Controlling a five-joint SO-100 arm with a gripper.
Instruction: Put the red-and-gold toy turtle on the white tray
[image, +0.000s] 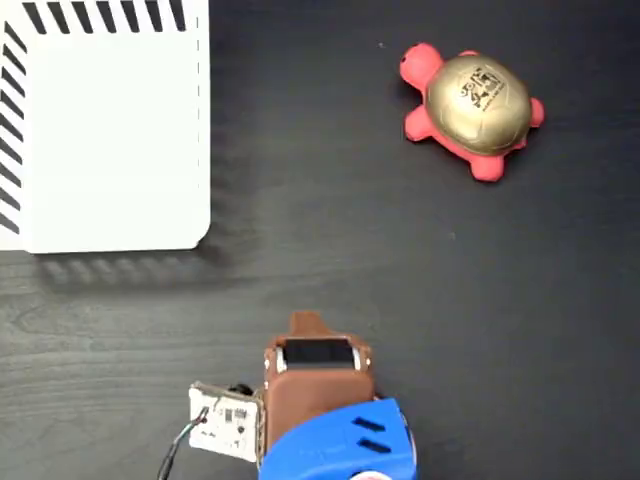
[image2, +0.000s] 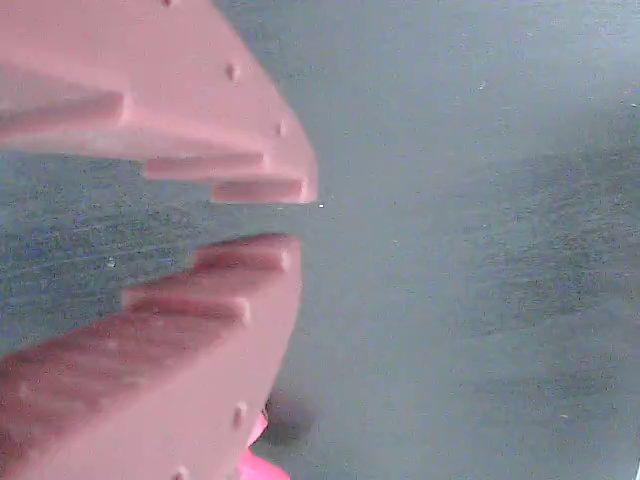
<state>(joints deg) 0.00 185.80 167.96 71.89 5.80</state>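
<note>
Overhead, in the fixed view, the gripper (image: 310, 330) sits folded low at the bottom edge, its tip pointing up the picture, so nothing has been reached for yet. The red-and-gold toy turtle (image: 472, 108) rests upright on its belly, gold shell up, well ahead of the jaws and off to their right, untouched. The white tray (image: 110, 130) lies well ahead and to their left, bare on top. Only the dark table (image: 330, 240) lies between the jaws, the toy and the tray, so I judge no obstacle to the reach or the carry. A small circuit board with wires (image: 225, 425) hangs beside the arm, behind the jaws. Closer, in the wrist view, the two ridged fingers (image2: 250, 185) stand a narrow gap apart, holding nothing, over bare table. A pink-red sliver (image2: 258, 462) shows below the lower finger; what it is I cannot tell.
</note>
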